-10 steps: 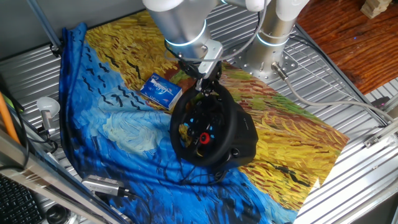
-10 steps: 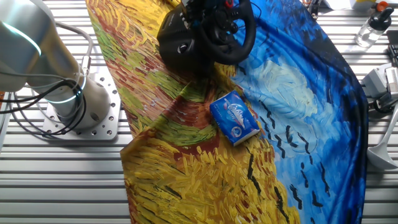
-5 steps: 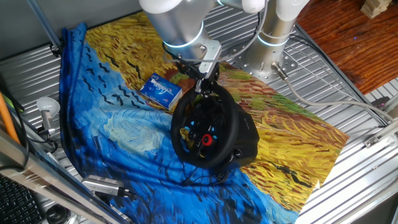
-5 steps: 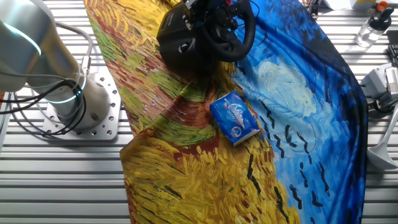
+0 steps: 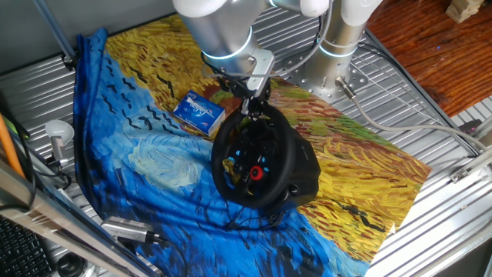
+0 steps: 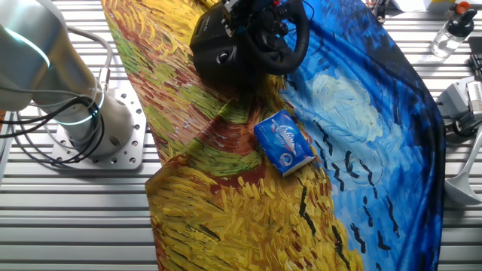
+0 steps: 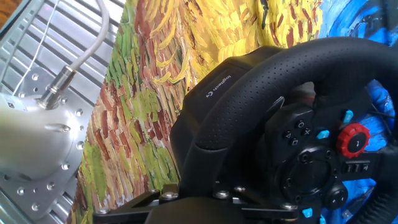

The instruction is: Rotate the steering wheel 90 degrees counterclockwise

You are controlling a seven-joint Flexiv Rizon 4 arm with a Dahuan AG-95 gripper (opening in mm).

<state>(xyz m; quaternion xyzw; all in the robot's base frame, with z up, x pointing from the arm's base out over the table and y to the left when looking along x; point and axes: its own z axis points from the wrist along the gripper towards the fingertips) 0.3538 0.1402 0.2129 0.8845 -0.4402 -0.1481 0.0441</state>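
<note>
The black steering wheel [image 5: 254, 158] stands tilted on its bulky black base [image 5: 306, 175] in the middle of the painted cloth. Its hub carries a red round button [image 5: 256, 174] and small blue buttons. My gripper [image 5: 252, 105] sits at the top of the rim, shut on it. In the other fixed view, the steering wheel [image 6: 290, 51] is at the top edge, with the gripper [image 6: 239, 9] mostly cut off. The hand view shows the textured steering wheel rim [image 7: 249, 106] running down into the gripper [image 7: 199, 198], whose jaws are hidden. The red button [image 7: 354, 140] is at the right.
A small blue-and-white box [image 5: 198, 110] lies on the cloth [image 5: 138, 154] just left of the wheel. The arm's metal base [image 6: 98, 120] is bolted to the slatted table. Black cables [image 5: 231, 219] trail in front of the wheel. A bottle [image 6: 449, 34] stands at the far corner.
Between one second and half a second ago the gripper and wheel shifted slightly, the red button moving a little right and down in one fixed view. Since then nothing has visibly moved.
</note>
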